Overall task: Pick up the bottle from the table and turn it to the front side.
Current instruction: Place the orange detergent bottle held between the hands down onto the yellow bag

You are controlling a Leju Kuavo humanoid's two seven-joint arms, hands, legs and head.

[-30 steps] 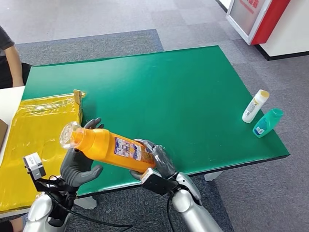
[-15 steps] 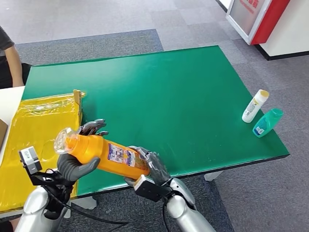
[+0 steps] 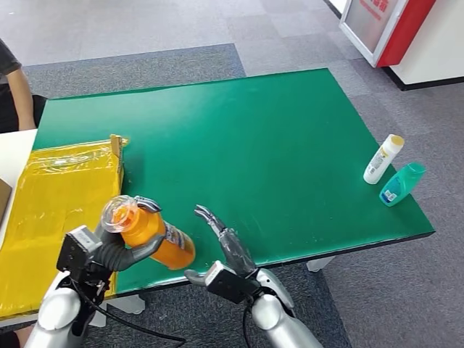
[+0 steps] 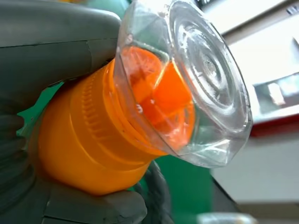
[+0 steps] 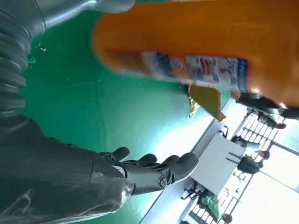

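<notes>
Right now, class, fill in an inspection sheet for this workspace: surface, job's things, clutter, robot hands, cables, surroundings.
Surface: green table, yellow sheet at its left end.
Job's things: orange bottle, clear cap, held above the near edge.
Clutter: white bottle and teal bottle standing on the far right.
Robot hands: left robot hand grips the bottle; right robot hand open, empty.
Cables: black cable under the left arm.
Surroundings: grey floor, person's arm.

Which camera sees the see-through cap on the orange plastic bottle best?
The left wrist view: the clear plastic cap is close up there, showing the orange nozzle inside. The head view shows the cap small, above the left hand that holds the bottle. The right wrist view shows the bottle's labelled side.
</notes>
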